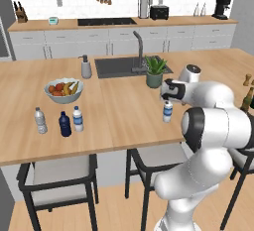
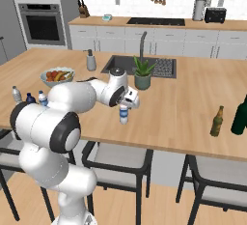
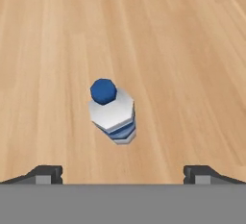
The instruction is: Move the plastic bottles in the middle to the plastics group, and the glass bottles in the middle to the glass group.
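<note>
Left base view: I read no legible writing on any label. A water bottle (image 1: pixel 168 111) stands upright on the wooden tabletop (image 1: pixel 124 111), just below the pincer (image 1: pixel 165 94), whose fingers I cannot make out here. At 9 o'clock from it, well apart, stand a pale-labelled clear bottle (image 1: pixel 40 120), a navy bottle (image 1: pixel 65 124) and a second blue-labelled water bottle (image 1: pixel 78 119). My own arm hides at most the base of the olive-brown bottle (image 1: pixel 247 100) at the right edge.

Right base view: the olive-brown bottle (image 2: pixel 217 121) stands at 3 o'clock from the central water bottle, just beside a blackish-green bottle (image 2: pixel 240 114) cut by the frame. A sink (image 2: pixel 159 68) and potted plant (image 2: pixel 142 74) lie beyond.

Hand view: the pincer (image 3: pixel 123 174) is spread fully wide, holding nothing; the water bottle's cap renders blue, its label a blur.
</note>
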